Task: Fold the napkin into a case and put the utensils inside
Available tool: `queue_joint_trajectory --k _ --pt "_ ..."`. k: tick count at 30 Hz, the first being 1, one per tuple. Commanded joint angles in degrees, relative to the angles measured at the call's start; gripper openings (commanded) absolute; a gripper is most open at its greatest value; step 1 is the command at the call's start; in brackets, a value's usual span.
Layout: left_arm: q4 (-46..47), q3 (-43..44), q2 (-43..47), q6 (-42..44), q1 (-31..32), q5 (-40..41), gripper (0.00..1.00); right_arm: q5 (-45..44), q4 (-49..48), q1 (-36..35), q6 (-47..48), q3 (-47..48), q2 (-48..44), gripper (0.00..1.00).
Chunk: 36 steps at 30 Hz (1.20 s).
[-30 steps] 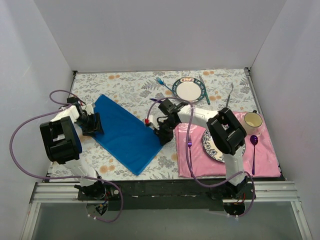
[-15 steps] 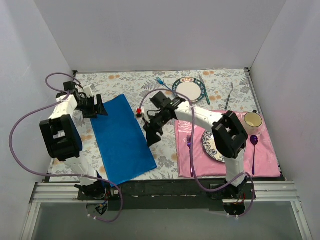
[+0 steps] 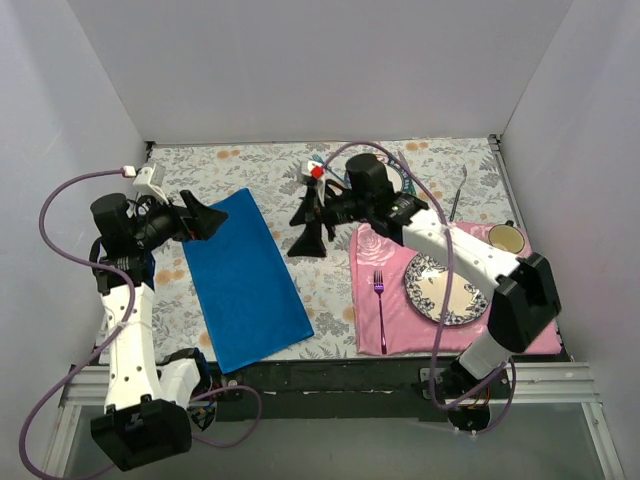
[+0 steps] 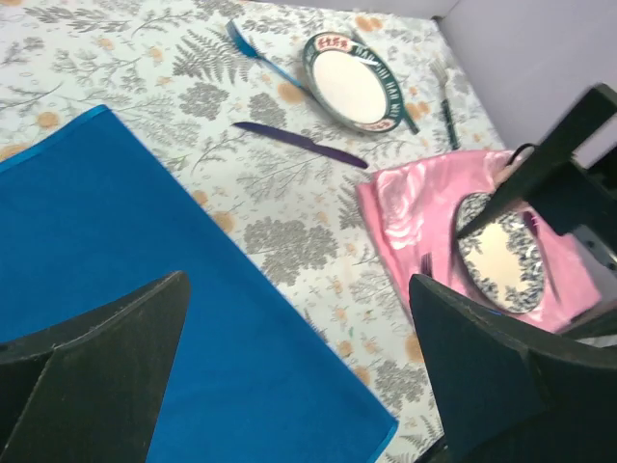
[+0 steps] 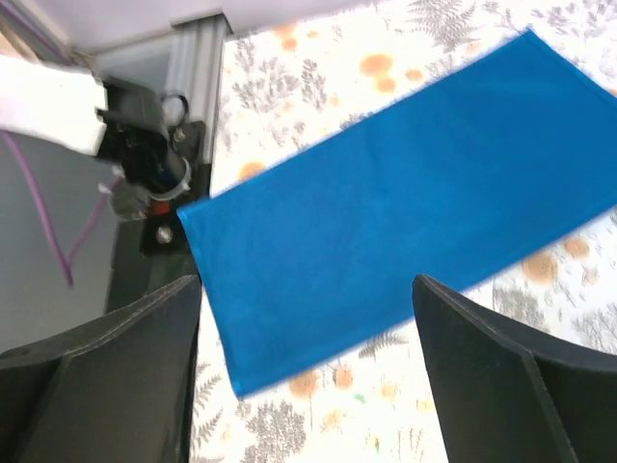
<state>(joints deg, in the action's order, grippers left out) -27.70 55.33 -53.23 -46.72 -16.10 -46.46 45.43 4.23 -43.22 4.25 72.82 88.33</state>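
Note:
The blue napkin (image 3: pixel 245 280) lies flat on the flowered tablecloth as a long folded rectangle, also seen in the left wrist view (image 4: pixel 125 280) and the right wrist view (image 5: pixel 405 193). My left gripper (image 3: pixel 212 220) (image 4: pixel 297 289) hangs open above its far end, holding nothing. My right gripper (image 3: pixel 308 243) (image 5: pixel 307 289) is open above the table to the napkin's right, also holding nothing. The light-blue fork (image 4: pixel 255 53) and dark purple knife (image 4: pixel 299 143) lie on the tablecloth near a white plate (image 4: pixel 349 82). In the top view my right arm hides them.
A pink placemat (image 3: pixel 400 320) at the right carries a magenta fork (image 3: pixel 380 298) and a patterned plate (image 3: pixel 445 290). A mug (image 3: pixel 505 240) stands at its far right corner. A grey utensil (image 3: pixel 458 192) lies at the back right. White walls enclose three sides.
Both grippers have opened, let go of the napkin and lifted away from it. The napkin first swung from a slant to lie lengthwise, and now rests still.

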Motion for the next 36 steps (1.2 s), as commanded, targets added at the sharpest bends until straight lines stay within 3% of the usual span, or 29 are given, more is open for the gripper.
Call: queue_joint_trajectory --k 1,4,7,9,14,19,25,26,30,33,36 --pt "7.14 -4.35 -4.68 -14.14 0.10 -4.41 0.98 8.78 1.11 0.86 -10.63 13.00 13.77 0.96" --pt "9.86 -9.18 -7.32 -18.84 0.01 -4.27 0.98 11.96 -2.96 0.07 -14.26 12.81 18.89 0.94" --pt "7.24 -9.02 -9.07 -15.96 0.01 0.83 0.98 10.99 -10.10 -0.37 -13.13 9.98 20.46 0.91" --pt "1.73 -7.88 -14.84 -11.66 0.01 0.67 0.98 12.48 -8.02 -0.46 -10.86 13.48 24.75 0.87" --pt "-0.60 -6.99 -21.55 -7.17 0.10 -0.65 0.98 15.74 -0.19 -0.46 -9.08 19.82 32.42 0.84" --pt "-2.62 -4.62 -29.63 -4.70 0.10 -3.55 0.98 17.50 -2.12 -2.30 -11.99 12.80 31.46 0.84" --pt "-2.70 0.64 -34.65 -0.41 0.10 -0.92 0.98 17.59 -3.35 -3.80 -12.60 4.11 30.58 0.82" --pt "-2.97 2.13 -35.79 0.31 0.10 -0.22 0.98 17.41 -2.74 -3.71 -11.82 3.65 31.10 0.80" --pt "-5.34 7.94 -38.08 4.79 0.10 3.91 0.98 17.32 2.18 -3.53 -8.82 3.21 32.78 0.55" --pt "-5.52 9.01 -38.44 6.29 0.10 3.57 0.98 17.15 3.67 -3.19 -8.82 4.26 34.18 0.45" --pt "-5.78 7.87 -38.61 6.55 0.71 1.55 0.88 17.24 7.54 -3.27 -7.24 6.20 35.68 0.42"
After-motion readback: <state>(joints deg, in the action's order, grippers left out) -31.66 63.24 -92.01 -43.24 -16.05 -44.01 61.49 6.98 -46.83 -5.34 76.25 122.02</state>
